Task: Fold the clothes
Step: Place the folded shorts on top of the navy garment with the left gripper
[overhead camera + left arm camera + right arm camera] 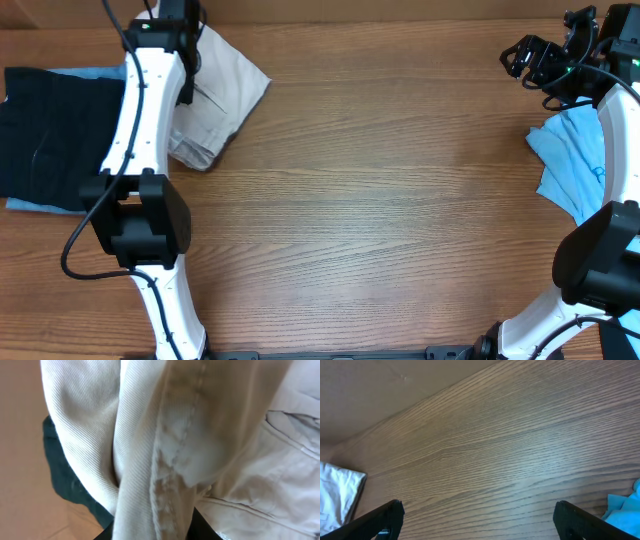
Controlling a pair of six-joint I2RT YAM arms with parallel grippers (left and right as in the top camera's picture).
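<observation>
Wooden tabletop [380, 200] beneath all. Pale beige shorts [228, 90] bunched at far left, just beside black garment [50, 130]. Blue T-shirt [570, 160] at right edge. Left hand [182, 42] clamped on shorts; right hand [477, 510] spread open above tabletop.

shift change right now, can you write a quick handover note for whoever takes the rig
Left hand: over the khaki shorts at the far left of the table; its camera shows only bunched cloth, held in its grip.
Right hand: open, empty, far right, beside the blue T-shirt.
Done: shorts hang doubled over but rumpled.
Left: flatten and finish the fold.
</observation>
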